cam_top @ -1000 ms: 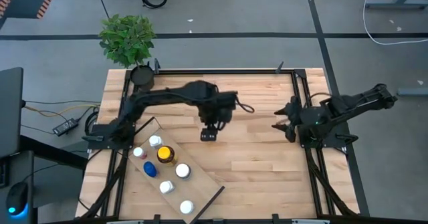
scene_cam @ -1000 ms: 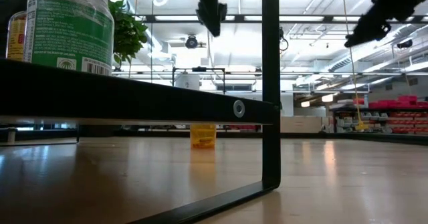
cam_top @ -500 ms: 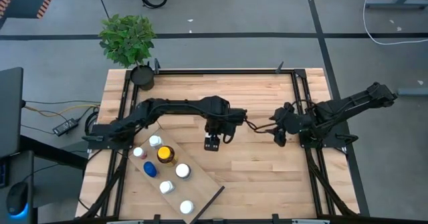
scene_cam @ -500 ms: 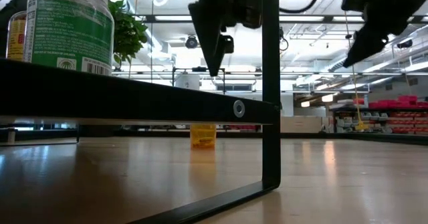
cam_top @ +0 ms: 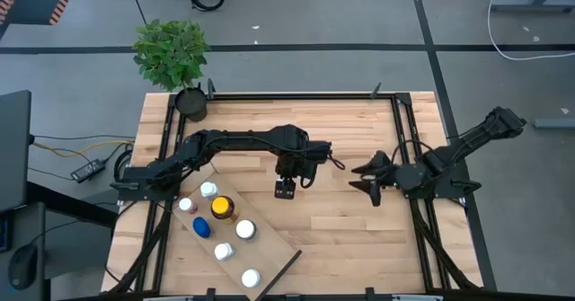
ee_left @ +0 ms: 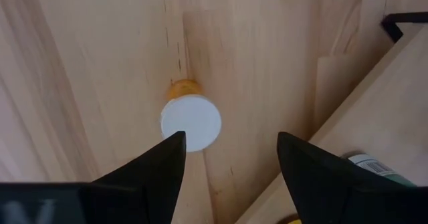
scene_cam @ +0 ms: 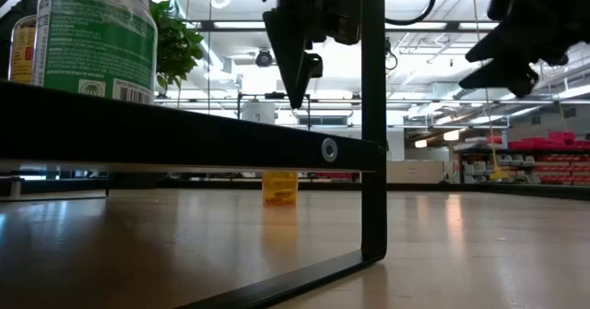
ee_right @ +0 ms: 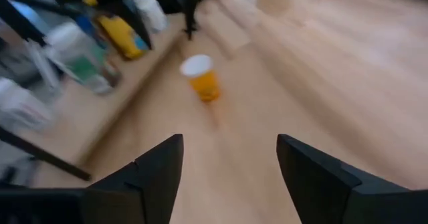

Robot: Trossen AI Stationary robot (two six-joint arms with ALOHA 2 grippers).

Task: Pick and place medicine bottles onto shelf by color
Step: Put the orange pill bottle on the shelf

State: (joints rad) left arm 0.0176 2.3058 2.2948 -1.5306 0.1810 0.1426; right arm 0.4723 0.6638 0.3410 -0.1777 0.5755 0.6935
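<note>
Slatted wood forms the counter [cam_top: 341,229], framed by dark rails, with a potted plant [cam_top: 172,57] at its far left corner. On the near left part lies the pale shelf [cam_top: 269,247], carrying seven medicine bottles [cam_top: 221,208], among them a blue-capped one [cam_top: 201,227]. One orange bottle with a white cap [ee_left: 190,120] stands alone on the bare wood mid-counter, directly under the left end effector [cam_top: 286,190], which hovers above it with its fingers spread wide. The right end effector [cam_top: 367,179] hangs above the right part of the counter, fingers likewise parted, empty.
</note>
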